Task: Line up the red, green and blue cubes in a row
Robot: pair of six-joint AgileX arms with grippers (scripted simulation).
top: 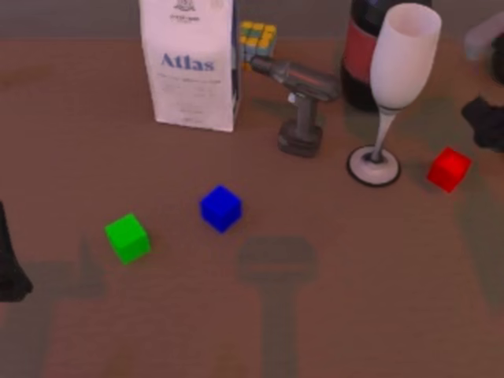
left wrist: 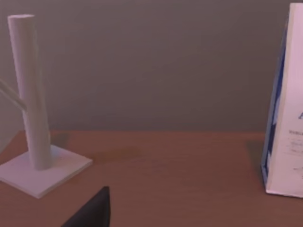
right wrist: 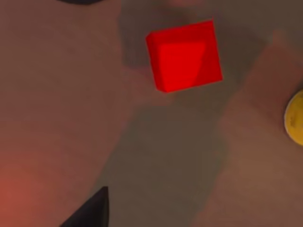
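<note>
Our right gripper (top: 490, 122) hovers just beyond the red cube (top: 449, 168); whether its fingers are apart we cannot tell. Beside the wine glass (top: 391, 87), the cube looks light and rigid, so we should pinch its flat opposite faces.

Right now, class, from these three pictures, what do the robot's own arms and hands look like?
Little shows. The left arm is a plain black shape at the top view's left edge; the right arm is a black shape at its right edge. Each wrist view shows one black, pointed finger. No cables or markings are visible.
</note>
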